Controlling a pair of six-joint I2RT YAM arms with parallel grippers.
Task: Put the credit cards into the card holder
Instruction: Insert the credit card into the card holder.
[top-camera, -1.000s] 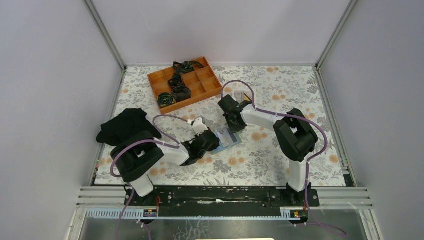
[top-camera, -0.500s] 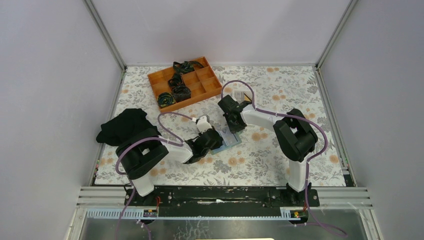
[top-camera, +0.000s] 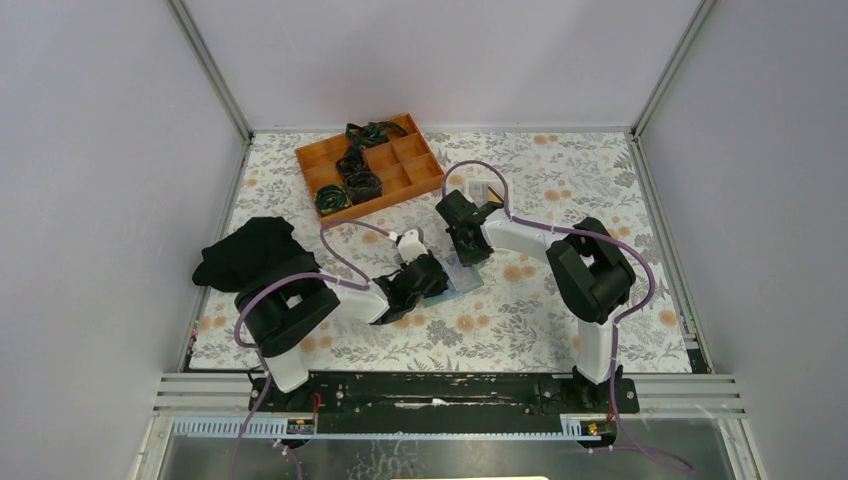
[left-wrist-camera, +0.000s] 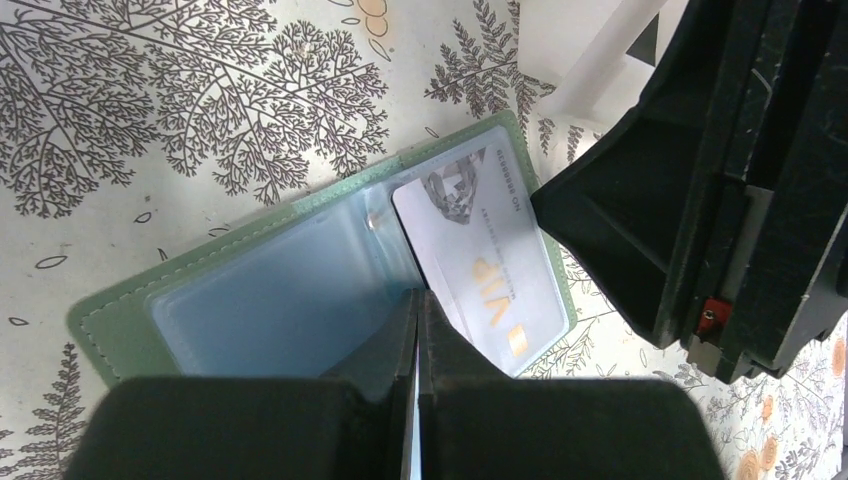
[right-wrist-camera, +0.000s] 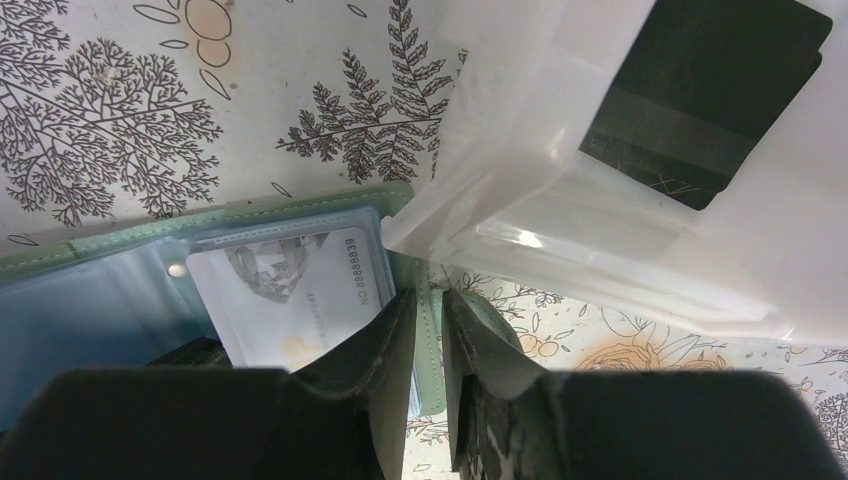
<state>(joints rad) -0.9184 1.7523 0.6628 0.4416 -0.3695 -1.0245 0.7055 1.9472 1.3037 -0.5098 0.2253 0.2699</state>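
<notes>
On my left wrist feed, the silver card (left-wrist-camera: 480, 250) in the card holder (left-wrist-camera: 120, 310) carries "VIP" in gold. My right wrist feed shows "NO 8888839" along its long edge, though I may have the last digits wrong. The smaller print is too fine to read.

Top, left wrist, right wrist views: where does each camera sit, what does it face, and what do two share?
Top: above and behind the bases, looking down on the table; left arm and right arm show.
Left wrist: looks down past the shut left gripper at the open card holder.
Right wrist: looks down past the right gripper at the card holder's edge and tray.
Shared: both wrist views show the silver card.
</notes>
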